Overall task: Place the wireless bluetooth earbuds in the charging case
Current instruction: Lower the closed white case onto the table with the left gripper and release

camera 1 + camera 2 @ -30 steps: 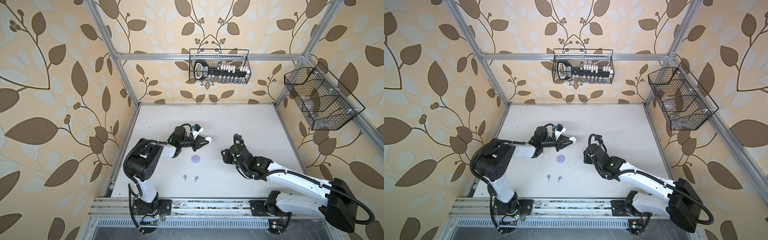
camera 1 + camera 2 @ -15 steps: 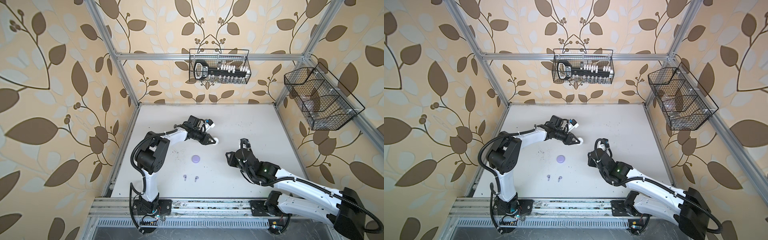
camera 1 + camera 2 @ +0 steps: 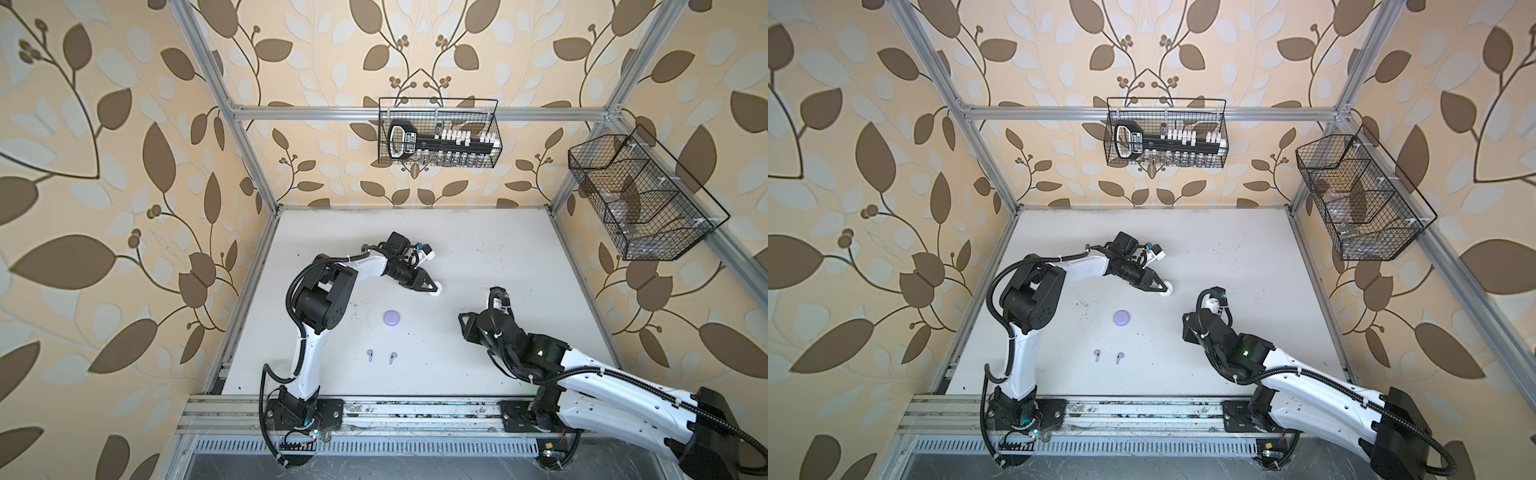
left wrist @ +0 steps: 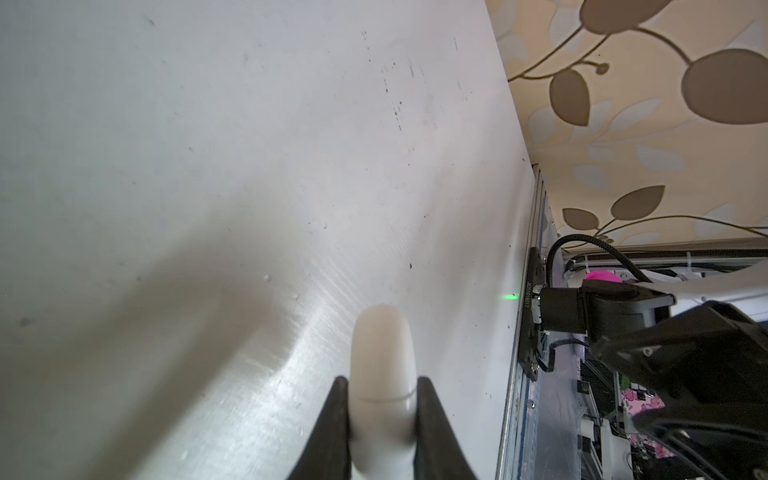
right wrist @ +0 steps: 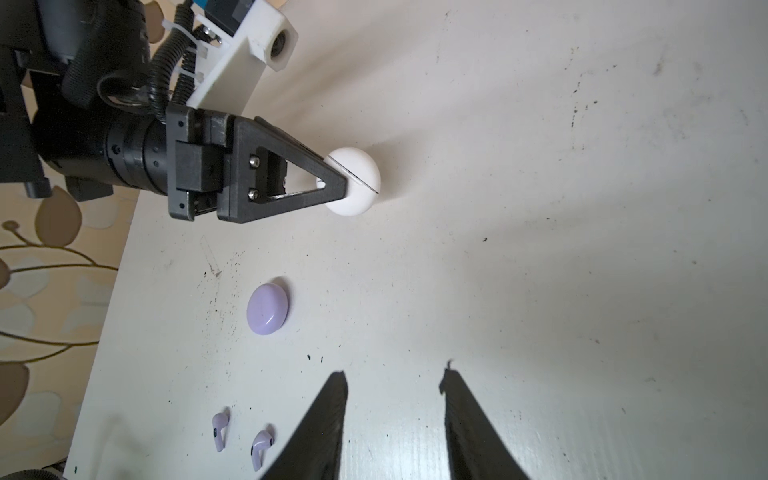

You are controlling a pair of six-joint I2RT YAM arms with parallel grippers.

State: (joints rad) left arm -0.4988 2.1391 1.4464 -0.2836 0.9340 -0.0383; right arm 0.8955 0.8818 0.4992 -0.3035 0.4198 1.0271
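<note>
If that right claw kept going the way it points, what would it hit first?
Probably the table itself: the right gripper stands open and nothing lies between its jaws. The white case in the left gripper sits slightly off that line, though depth is unclear.

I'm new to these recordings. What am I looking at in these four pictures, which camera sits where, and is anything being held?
Two small robot arms are mounted at the near edge of a white table, and each ends in a two-fingered gripper. Two pictures look down on the whole scene from overhead, side by side. The other two come from a camera on each arm's wrist. The left gripper is shut on a round white case, pinched between its fingers. The right gripper is open and empty. On the table lie a closed lavender case and, apart from it, two lavender earbuds. No white earbuds show.
</note>
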